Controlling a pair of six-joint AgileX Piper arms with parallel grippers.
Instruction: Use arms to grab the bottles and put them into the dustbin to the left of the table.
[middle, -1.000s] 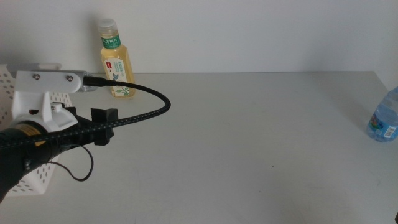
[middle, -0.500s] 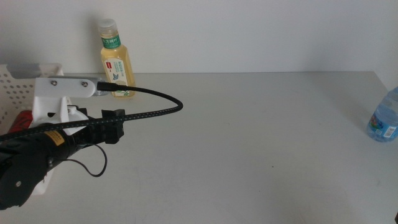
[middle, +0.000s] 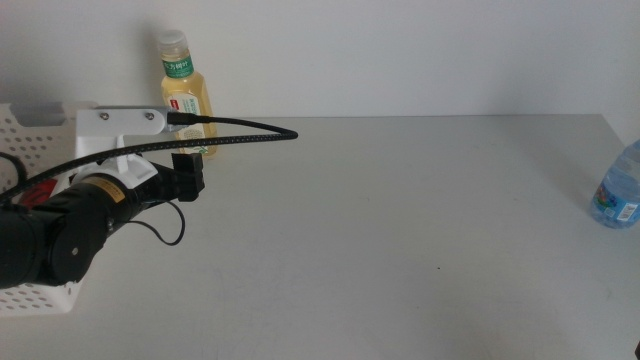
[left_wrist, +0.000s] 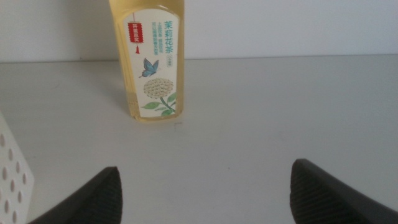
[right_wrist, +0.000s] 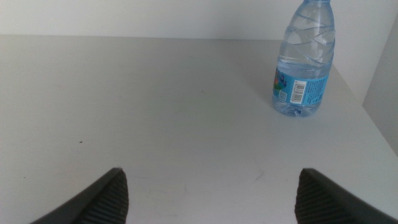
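Tea bottle (left_wrist: 148, 57) stands before the spread left pincer (left_wrist: 202, 193).

Tea bottle (left_wrist: 147, 59), standing upright ahead of the left jaws: we read large Chinese characters 茉莉花茶 running down its white label, beside a small red tag whose print is too fine to read. Below them a blue butterfly and a flower cluster.

Water bottle (right_wrist: 302, 59), ahead of the right jaws toward one side: barcode on blue label; digits unreadable.

Upright yellow tea bottle (middle: 185, 92) by the wall; water bottle (middle: 617, 188) far right.
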